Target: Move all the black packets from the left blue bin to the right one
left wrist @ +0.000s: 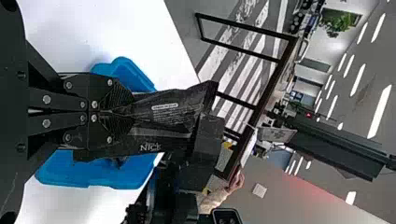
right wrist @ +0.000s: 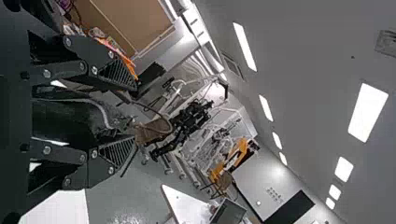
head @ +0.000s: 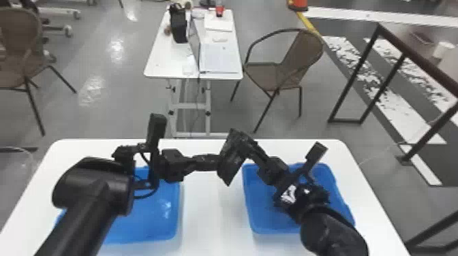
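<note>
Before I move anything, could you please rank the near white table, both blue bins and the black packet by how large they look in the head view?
1. White table
2. Left blue bin and right blue bin: too alike to rank, both partly hidden
3. Black packet

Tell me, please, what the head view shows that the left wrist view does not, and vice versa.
Head view: the left blue bin, a laptop and a woven chair beyond.
Left wrist view: white print on the packet and ceiling lights.
Both: the packet in the left gripper, the right blue bin, the white table and the dark frame.
</note>
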`<state>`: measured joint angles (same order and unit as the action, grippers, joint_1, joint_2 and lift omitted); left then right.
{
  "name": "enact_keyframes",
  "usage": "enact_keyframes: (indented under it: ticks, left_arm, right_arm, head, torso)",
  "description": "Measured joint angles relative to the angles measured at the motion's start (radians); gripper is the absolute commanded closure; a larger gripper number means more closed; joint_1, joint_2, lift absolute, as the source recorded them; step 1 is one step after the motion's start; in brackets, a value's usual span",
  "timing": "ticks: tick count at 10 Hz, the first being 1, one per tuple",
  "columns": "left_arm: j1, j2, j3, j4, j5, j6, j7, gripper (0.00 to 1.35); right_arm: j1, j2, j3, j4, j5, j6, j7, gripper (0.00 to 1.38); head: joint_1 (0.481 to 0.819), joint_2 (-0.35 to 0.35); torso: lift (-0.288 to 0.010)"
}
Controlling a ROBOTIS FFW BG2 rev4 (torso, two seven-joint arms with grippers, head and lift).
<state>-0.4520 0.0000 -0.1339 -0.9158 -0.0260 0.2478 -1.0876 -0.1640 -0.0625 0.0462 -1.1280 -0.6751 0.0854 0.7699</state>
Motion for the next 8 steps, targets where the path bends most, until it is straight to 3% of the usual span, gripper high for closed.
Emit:
enact_keyframes:
  ticks: [4,6,7,8]
  left_arm:
    - [0.002,0.0,0.015,0.0,0.013,-0.01,0.023,1.17]
    - [0.031,0.0,0.04,-0.001,0.047,-0.009,0.083,0.4]
    - [0.062,0.0,0.073,-0.005,0.07,0.0,0.094,0.12]
    - [0.104,0.0,0.112,-0.037,0.082,0.016,0.114,0.09]
  right_arm:
    - [-0.002,0.003,0.011,0.027,0.008,-0.04,0.042,1.28]
    - [-0.002,0.007,0.005,0.047,-0.034,-0.052,0.041,1.28]
    - [-0.002,0.007,-0.02,0.058,-0.04,-0.054,0.04,1.28]
    - [-0.002,0.001,-0.058,0.067,-0.031,-0.054,0.039,1.28]
  head:
    - [0.695,-0.095]
    - [0.695,-0.09]
    - [0.695,-0.09]
    - [0.695,-0.096]
  torso:
    - [0.0]
    - [0.0]
    - [0.0]
    - [0.0]
